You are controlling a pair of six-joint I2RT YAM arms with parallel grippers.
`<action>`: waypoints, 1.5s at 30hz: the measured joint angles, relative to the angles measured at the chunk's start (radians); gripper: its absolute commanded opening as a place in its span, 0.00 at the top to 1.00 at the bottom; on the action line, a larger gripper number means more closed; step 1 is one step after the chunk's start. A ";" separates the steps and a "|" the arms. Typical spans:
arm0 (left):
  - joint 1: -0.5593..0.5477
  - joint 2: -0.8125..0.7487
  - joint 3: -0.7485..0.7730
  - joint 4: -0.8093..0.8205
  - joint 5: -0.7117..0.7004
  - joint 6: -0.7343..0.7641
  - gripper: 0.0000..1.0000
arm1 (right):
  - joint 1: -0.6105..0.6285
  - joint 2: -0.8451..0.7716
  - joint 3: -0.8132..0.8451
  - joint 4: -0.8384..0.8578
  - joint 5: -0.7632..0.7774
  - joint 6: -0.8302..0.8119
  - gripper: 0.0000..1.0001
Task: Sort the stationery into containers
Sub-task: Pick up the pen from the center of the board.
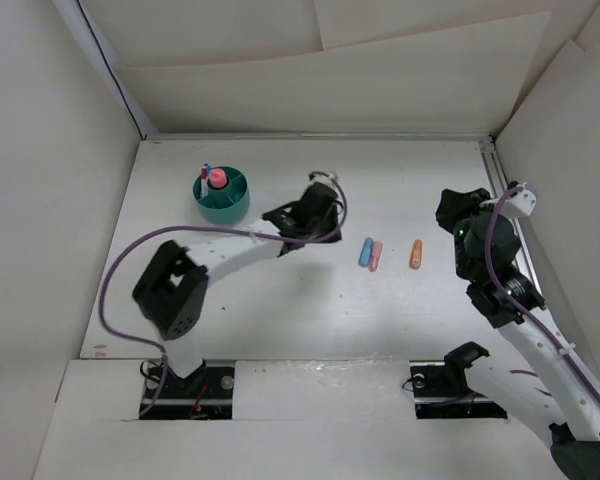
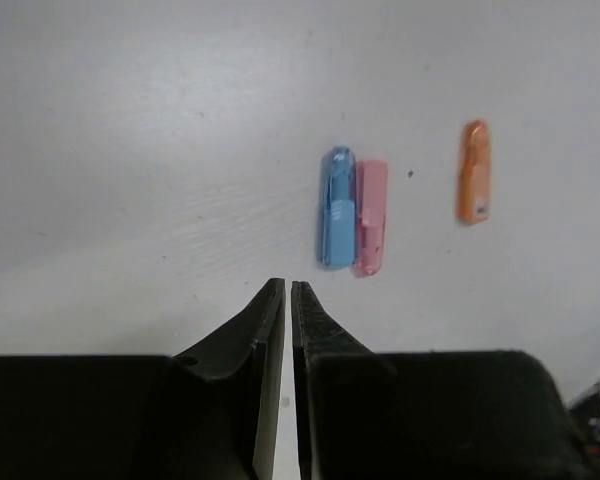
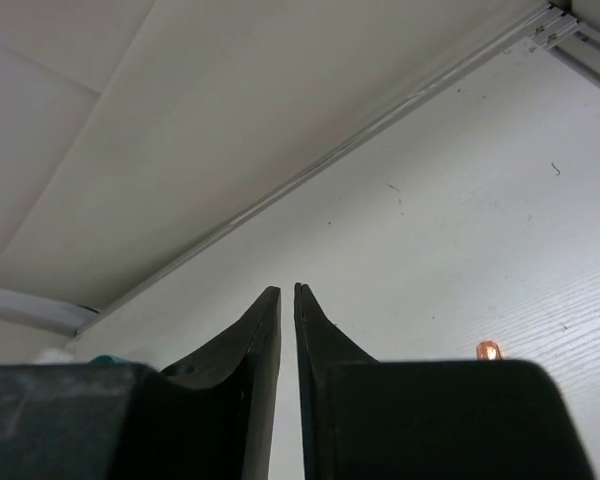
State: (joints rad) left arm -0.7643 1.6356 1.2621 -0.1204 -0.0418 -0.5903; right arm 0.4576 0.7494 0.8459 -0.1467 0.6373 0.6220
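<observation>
The teal container (image 1: 221, 206) stands at the back left of the table, with thin pens and a pink piece upright in it. A blue piece (image 1: 365, 251) (image 2: 337, 207) and a pink piece (image 1: 376, 256) (image 2: 370, 217) lie side by side, touching, mid-table. An orange piece (image 1: 416, 254) (image 2: 474, 171) lies alone to their right; only its tip (image 3: 490, 350) shows in the right wrist view. My left gripper (image 1: 318, 205) (image 2: 286, 286) is shut and empty, just left of the blue and pink pair. My right gripper (image 1: 450, 212) (image 3: 287, 290) is shut on nothing, right of the orange piece.
White walls enclose the table on three sides. A metal rail (image 1: 502, 190) runs along the right edge beside my right arm. The left arm's purple cable (image 1: 110, 290) loops over the table's left side.
</observation>
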 measured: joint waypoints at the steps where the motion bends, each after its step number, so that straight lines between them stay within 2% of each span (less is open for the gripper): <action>1: -0.031 0.059 0.005 0.006 -0.008 0.003 0.96 | 0.000 -0.005 -0.002 0.000 0.003 0.000 0.77; 4: -0.116 0.219 0.039 0.009 -0.032 0.018 0.90 | 0.000 -0.017 -0.006 0.000 0.012 0.001 0.67; 9: -0.224 0.352 0.116 0.010 -0.067 0.050 0.64 | 0.000 -0.023 -0.008 0.001 0.018 0.000 0.59; 10: -0.237 0.363 0.133 0.011 -0.070 0.056 0.62 | 0.000 -0.024 -0.008 0.001 0.018 0.000 0.58; 22: -0.233 0.411 0.267 0.040 -0.171 0.090 0.61 | 0.000 -0.034 -0.010 0.002 0.018 0.000 0.57; 27: -0.233 0.461 0.324 0.030 -0.218 0.117 0.64 | 0.000 -0.034 -0.010 0.002 0.018 0.000 0.57; 32: -0.233 0.504 0.356 0.008 -0.249 0.137 0.67 | 0.000 -0.034 -0.010 0.002 0.018 0.000 0.57; 45: -0.213 0.561 0.386 -0.019 -0.265 0.145 0.67 | 0.000 -0.031 -0.010 0.002 0.017 0.000 0.57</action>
State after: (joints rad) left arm -0.9775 2.1967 1.6482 -0.1390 -0.3069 -0.4450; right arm 0.4576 0.7185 0.8360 -0.1452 0.6544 0.6220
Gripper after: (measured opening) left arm 0.329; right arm 0.430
